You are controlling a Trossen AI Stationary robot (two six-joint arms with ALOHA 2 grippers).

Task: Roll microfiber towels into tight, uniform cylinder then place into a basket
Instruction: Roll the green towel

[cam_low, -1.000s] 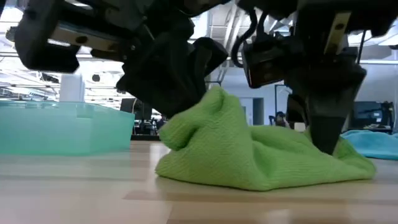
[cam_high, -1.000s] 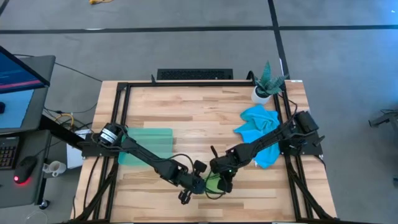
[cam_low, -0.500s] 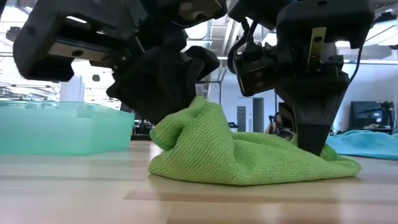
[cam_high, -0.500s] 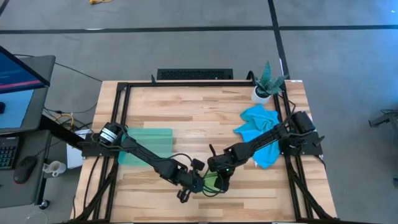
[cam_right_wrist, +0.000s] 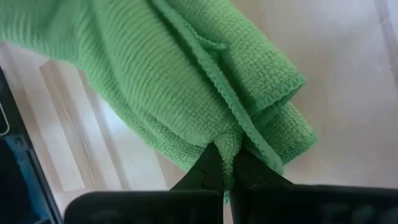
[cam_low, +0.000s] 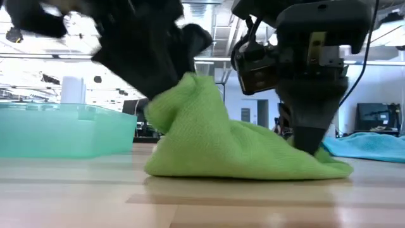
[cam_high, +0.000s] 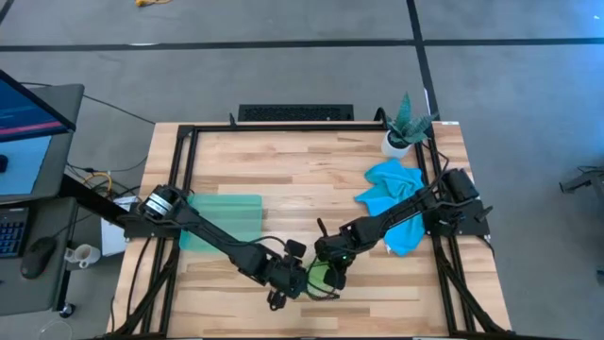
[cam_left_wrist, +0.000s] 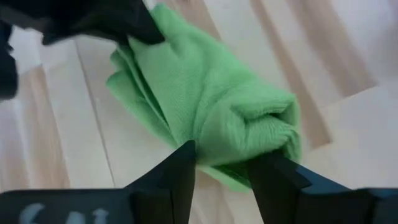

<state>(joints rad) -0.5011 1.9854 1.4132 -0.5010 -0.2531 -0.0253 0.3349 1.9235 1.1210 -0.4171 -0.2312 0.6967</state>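
Note:
The lime green towel lies bunched on the wooden table near its front edge, between my two grippers. Its right end rests on the table; its left end stands up in a peak. My left gripper is above that peak, open, a finger on either side of the bundled end. My right gripper is shut on the towel's right end. The sky blue towel lies crumpled at the right. The teal basket stands at the left. My left gripper has the towel's raised, bundled end between its open fingers, coming slanting down from the table's left. The cloth lies against the fingers and still stands up at them; the rest sits on the table. My right gripper pinches a hemmed edge of several folded layers between its two fingertips. The fingers point steeply down from above. That end of the towel lies low on the table under them.
A potted plant stands at the far right corner, behind the blue towel. A black frame runs around the table's edges. Bare wood lies in the middle and far half of the table.
My left gripper has risen and tipped, and the towel's left end stands higher and steeper than before. The towel's right end has slid a little toward the table's left, so the bundle is shorter.

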